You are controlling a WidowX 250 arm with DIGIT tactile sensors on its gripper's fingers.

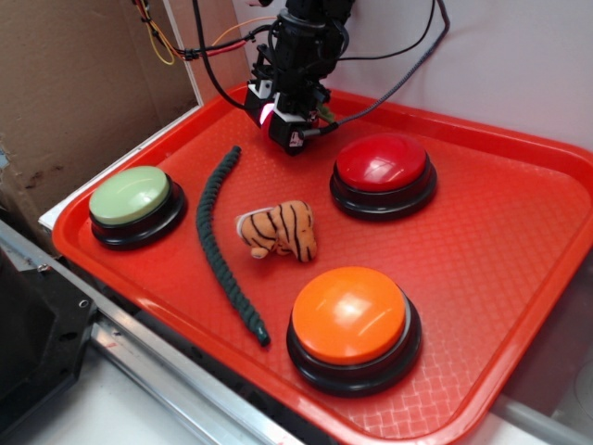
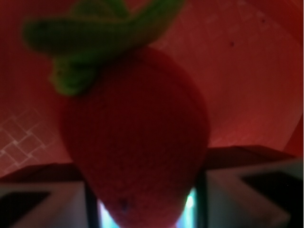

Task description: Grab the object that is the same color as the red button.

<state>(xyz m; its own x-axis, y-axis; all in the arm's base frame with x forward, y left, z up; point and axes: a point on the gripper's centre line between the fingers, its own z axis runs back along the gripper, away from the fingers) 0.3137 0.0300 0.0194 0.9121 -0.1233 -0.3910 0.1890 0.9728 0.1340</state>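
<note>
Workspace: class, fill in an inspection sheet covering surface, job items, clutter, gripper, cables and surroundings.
Surface: red tray, textured floor, raised rim.
Job items: strawberry between the fingers, seen best in the wrist view; red button at the tray's back.
Clutter: tiger mid-tray; green rope beside it; green button; orange button.
Gripper: gripper at the tray's back edge, shut on the strawberry.
Cables: black and orange cables hang around the arm.
Surroundings: cardboard on one side, white wall behind.
</note>
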